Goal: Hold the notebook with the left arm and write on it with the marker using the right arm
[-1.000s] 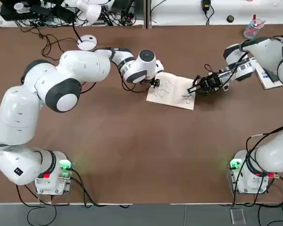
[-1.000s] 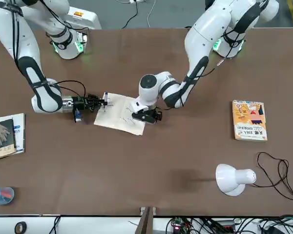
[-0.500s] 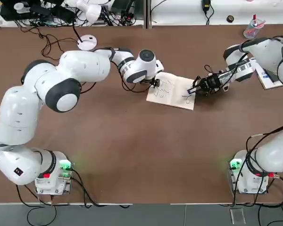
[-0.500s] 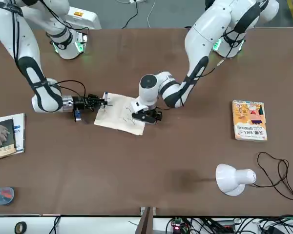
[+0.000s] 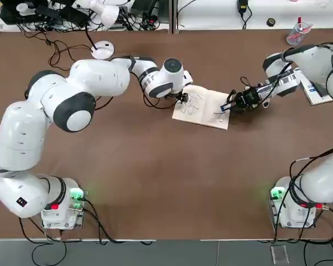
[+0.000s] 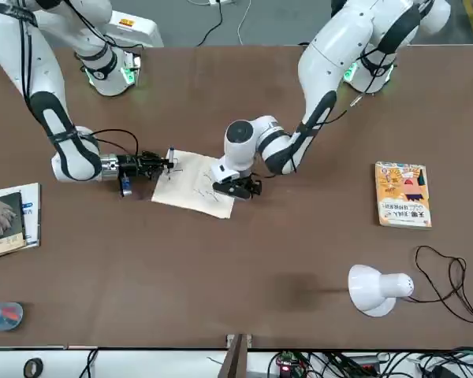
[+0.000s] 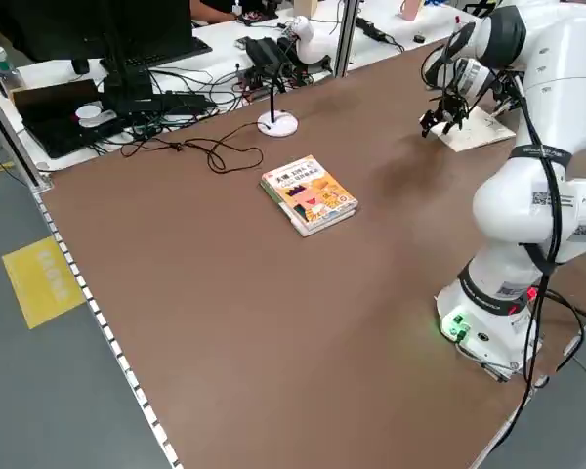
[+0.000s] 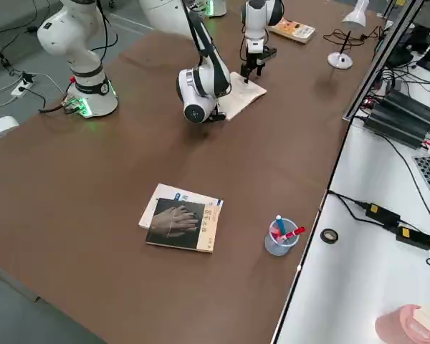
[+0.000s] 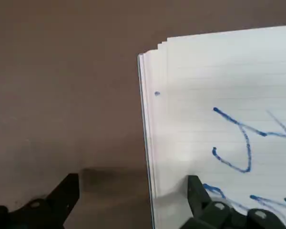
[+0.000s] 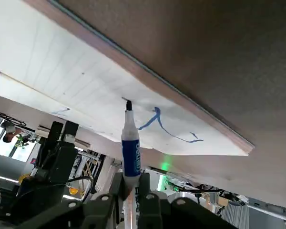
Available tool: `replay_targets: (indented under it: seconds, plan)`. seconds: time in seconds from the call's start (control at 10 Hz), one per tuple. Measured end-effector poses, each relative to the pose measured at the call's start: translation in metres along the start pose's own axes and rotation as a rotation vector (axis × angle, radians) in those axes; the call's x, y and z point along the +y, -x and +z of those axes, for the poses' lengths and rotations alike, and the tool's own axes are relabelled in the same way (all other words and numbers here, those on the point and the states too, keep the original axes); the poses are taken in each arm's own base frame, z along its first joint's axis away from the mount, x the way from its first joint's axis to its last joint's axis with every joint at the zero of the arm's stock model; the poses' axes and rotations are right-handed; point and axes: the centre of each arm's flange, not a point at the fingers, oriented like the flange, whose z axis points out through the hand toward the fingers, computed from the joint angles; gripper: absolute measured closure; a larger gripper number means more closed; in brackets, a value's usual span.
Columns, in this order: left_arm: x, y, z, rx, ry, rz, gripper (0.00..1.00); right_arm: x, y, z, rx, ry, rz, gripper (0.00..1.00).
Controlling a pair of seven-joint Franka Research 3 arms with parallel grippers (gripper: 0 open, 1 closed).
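A white notebook (image 5: 201,107) with blue scribbles lies flat near the middle of a brown desk (image 5: 155,177). The left gripper (image 5: 182,98) points down at one end of the pad. Its fingers (image 9: 200,200) are spread apart; one presses on the page just inside the edge, the other hangs over bare desk just beside that edge. The right gripper (image 5: 236,101) reaches in level from the opposite end of the pad. Its fingers (image 10: 144,187) are closed on the body of a marker (image 10: 130,143), white with a blue band. The marker sticks out ahead of the fingers, and its dark tip sits at the page, beside a blue stroke.
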Motion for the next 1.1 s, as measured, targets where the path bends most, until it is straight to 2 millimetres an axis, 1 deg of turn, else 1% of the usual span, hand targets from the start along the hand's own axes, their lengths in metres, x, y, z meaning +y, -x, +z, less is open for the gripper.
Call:
replay_targets:
  seconds: [1.1]
  plan:
    - [0.0, 0.0, 0.0, 0.0, 0.0, 0.0, 0.0, 0.0028, 0.002, 0.0028, -0.021, 0.003, -0.014, 0.83]
